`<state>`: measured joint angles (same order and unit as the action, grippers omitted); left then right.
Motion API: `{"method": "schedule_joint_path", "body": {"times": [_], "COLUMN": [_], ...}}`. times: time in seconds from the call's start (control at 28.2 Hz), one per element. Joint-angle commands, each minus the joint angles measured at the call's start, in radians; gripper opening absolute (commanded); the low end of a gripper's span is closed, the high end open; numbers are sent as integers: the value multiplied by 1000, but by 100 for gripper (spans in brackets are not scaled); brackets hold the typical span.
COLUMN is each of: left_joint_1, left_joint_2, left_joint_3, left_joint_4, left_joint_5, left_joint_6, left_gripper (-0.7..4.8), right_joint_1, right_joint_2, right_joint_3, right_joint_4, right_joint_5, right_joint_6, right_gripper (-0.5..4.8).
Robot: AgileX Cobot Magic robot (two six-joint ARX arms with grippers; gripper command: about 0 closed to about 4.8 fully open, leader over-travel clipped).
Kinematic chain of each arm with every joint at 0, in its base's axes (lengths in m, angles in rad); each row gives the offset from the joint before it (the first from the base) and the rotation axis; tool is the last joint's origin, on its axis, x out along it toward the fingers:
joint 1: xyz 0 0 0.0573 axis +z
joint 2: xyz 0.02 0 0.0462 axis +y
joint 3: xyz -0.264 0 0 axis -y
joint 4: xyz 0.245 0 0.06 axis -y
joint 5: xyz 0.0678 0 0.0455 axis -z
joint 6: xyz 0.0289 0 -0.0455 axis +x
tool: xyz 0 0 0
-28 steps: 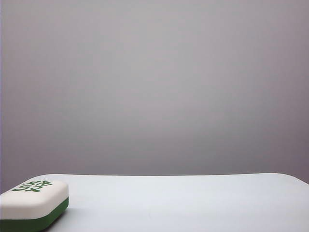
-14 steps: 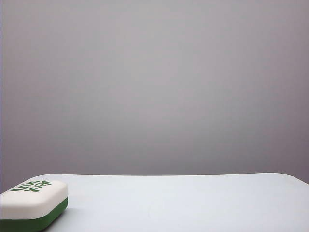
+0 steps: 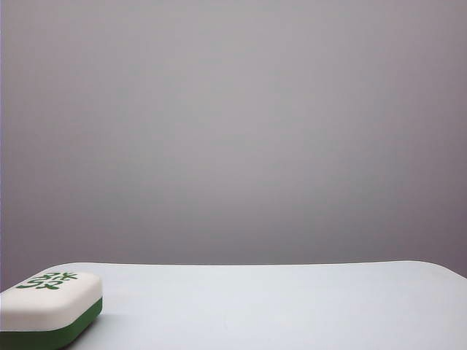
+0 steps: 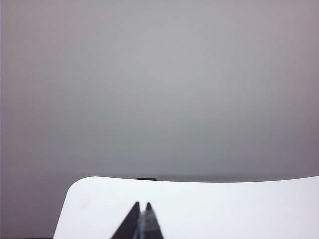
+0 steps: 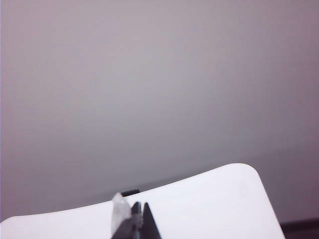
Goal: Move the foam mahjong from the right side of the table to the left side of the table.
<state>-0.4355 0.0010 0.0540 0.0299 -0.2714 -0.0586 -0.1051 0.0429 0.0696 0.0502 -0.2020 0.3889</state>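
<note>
Foam mahjong lying at the table's left end, both grippers closed and holding nothing.

In the exterior view we are seeing the foam mahjong (image 3: 48,310) lying flat on the white table (image 3: 277,306) at its near left corner, cream half up with the green characters facing upward, dark green half touching the tabletop. Neither arm is appearing in that view. In the left wrist view the left gripper (image 4: 141,222) is hovering over a rounded table corner with its fingertips pressed together. In the right wrist view the right gripper (image 5: 138,221) is likewise sitting closed over the table (image 5: 209,204), well apart from the tile.
</note>
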Motion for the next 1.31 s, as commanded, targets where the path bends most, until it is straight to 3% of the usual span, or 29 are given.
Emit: {"method": "schedule_joint_path", "body": {"times": [0.04,0.21,0.35,0.5,0.74,0.92,1.13,1.31], "left_joint_1": [1,11,78,219,302,305,305,305], "left_joint_2": [0,0,0,0,0,0,0,0], "left_joint_3": [-3,-28,-48,-48,-48,-48,-48,-48], "left_joint_4": [-9,5,11,32,-29,-98,-202,-208], "left_joint_5": [2,7,50,223,185,184,178,179], "left_joint_6": [-12,-37,-39,-54,-46,6,6,6], "left_gripper": [-5,-5,-5,-5,-5,-5,-5,-4], "right_joint_1": [1,35,60,75,74,74,74,74], "right_joint_2": [-47,-43,-43,-43,-42,-39,-40,-41], "right_joint_3": [-14,-19,-26,-70,-69,-69,-69,-69], "right_joint_4": [-38,-60,-96,-114,-199,-233,-230,-230], "right_joint_5": [-5,4,82,116,175,181,181,181], "right_joint_6": [-2,-88,-146,-158,-158,-158,-155,-155], "right_gripper": [-5,-5,-5,-5,-5,-5,-5,-5]}}
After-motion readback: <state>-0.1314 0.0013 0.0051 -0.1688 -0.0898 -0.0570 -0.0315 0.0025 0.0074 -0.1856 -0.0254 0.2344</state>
